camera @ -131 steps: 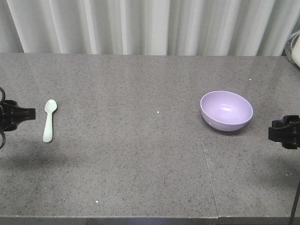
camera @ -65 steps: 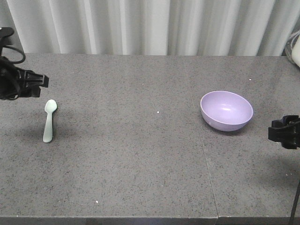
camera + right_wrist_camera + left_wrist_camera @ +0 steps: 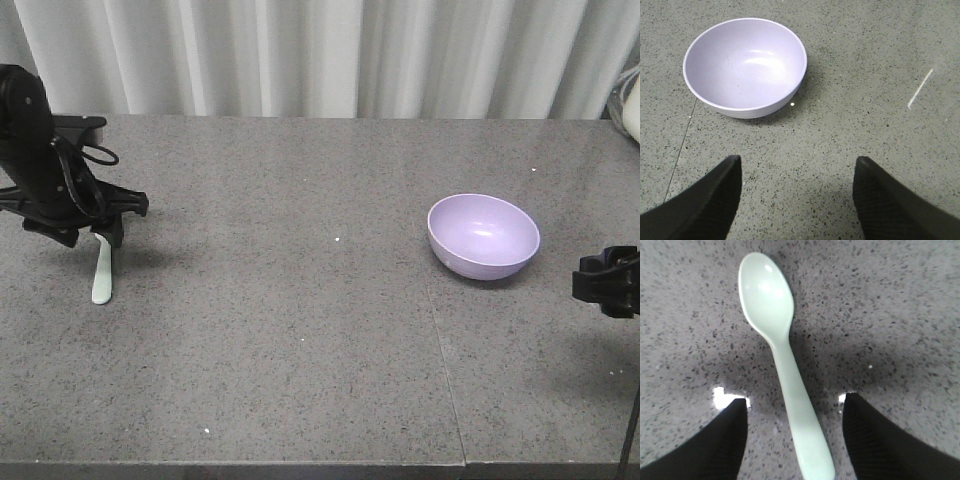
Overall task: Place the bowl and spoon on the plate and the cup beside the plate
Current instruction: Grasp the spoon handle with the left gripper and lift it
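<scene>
Spoon (image 3: 789,385): pale mint-green, glossy, seemingly plastic, short flat handle, oval scoop

Wide open stretch of worktop (image 3: 300,330) between spoon (image 3: 101,282) and bowl (image 3: 484,235), easy to pass through. The left gripper (image 3: 795,402) straddles the spoon handle, small gap each side. Bowl's got room all round.

Front view: fixed, raised, looks from robot's side across tabletop (image 3: 300,330) toward curtain (image 3: 320,55), angled down, far enough to take in full width.
Left wrist view: on left arm, looks steeply down, very close to spoon (image 3: 790,385); left jaws' dark tips at bottom corners.
Right wrist view: on right arm, looks down and forward, farther back; bowl (image 3: 745,65) upper left, right jaws' tips at bottom.
Overlap: front view shares spoon with left wrist view, bowl with right wrist view.
</scene>
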Controlling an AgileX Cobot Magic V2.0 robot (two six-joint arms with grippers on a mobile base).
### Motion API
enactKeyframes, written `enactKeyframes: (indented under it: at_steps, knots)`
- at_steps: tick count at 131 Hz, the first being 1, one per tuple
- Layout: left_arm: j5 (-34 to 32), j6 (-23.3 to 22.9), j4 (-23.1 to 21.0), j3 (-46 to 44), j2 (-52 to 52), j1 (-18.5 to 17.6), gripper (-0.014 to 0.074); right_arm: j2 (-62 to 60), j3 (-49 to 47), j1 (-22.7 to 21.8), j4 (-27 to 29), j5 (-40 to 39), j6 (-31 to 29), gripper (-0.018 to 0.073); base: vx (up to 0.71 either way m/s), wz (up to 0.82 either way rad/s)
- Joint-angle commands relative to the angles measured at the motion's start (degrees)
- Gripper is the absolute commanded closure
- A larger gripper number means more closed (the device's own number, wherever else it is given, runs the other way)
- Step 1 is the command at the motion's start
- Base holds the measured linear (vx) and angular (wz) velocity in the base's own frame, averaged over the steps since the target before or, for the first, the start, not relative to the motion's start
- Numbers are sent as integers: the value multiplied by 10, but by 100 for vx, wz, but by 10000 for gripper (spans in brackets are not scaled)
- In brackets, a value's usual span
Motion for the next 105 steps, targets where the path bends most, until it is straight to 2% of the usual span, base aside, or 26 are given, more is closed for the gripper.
enactKeyframes:
  at_steps: [1,20,40,60,82,105]
  knots:
    - [-9,-22,-5,-27,-14,-4,181,-7,-21,0,-6,-39,-3,85,0,0]
    - [-8,-28,-5,-28,3,-4,181,-7,-21,0,-6,-39,-3,85,0,0]
    - [-9,-55,-5,-33,19,-4,181,-7,-21,0,-6,-39,-3,85,0,0]
    - [-11,-56,-5,-34,26,-4,181,-7,-21,0,-6,-39,-3,85,0,0]
    - [-16,-74,14,-34,30,-4,183,-7,-21,0,-6,-37,-3,85,0,0]
    - [-5,-74,14,-34,45,-4,243,-7,-21,0,-6,-37,-3,85,0,0]
